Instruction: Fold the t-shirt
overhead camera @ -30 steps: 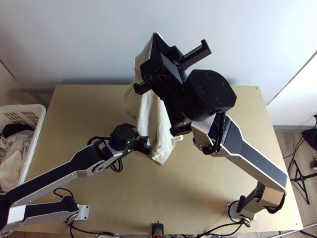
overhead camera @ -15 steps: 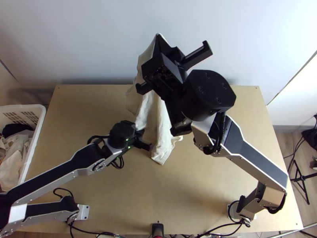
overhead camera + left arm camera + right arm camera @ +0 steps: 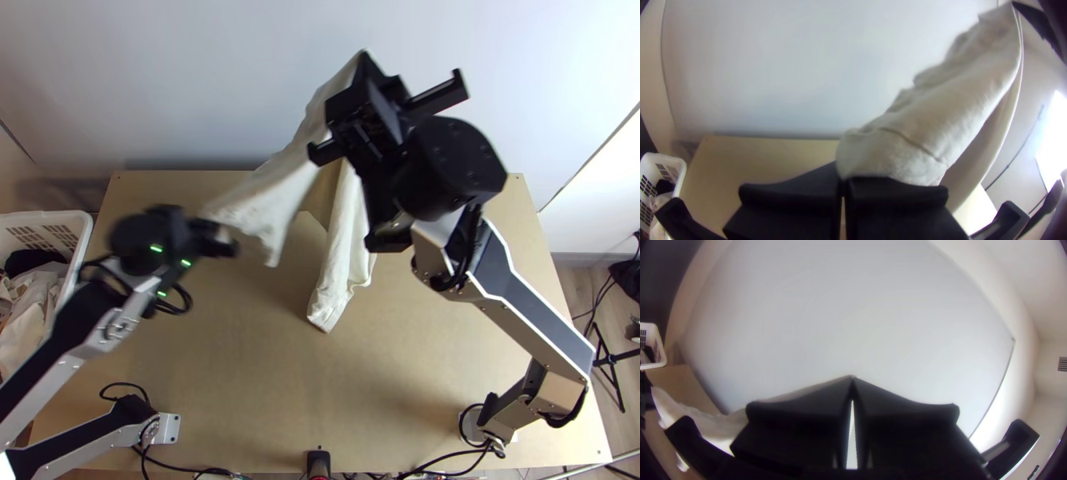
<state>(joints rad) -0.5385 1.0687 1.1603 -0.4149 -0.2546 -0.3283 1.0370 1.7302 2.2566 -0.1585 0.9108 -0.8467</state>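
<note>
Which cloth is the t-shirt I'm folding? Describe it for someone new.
Find the light wooden table, then look over its far half. There hangs the cream t-shirt, held up by the right gripper and the left gripper, unlike the cloths heaped in the white basket.

The left arm (image 3: 60, 348) is slanting up and inward from the top view's lower left edge; its wrist housing (image 3: 134, 244) is sitting lower than the right one. The left end effector (image 3: 226, 236) is pointing toward the middle, its two flat fingers pressing together. The right arm (image 3: 524, 308) is bending at the elbow and angling inward. The right end effector (image 3: 364, 70) is pointing away from the bases, fingertips meeting (a narrow gap is showing behind them).
</note>
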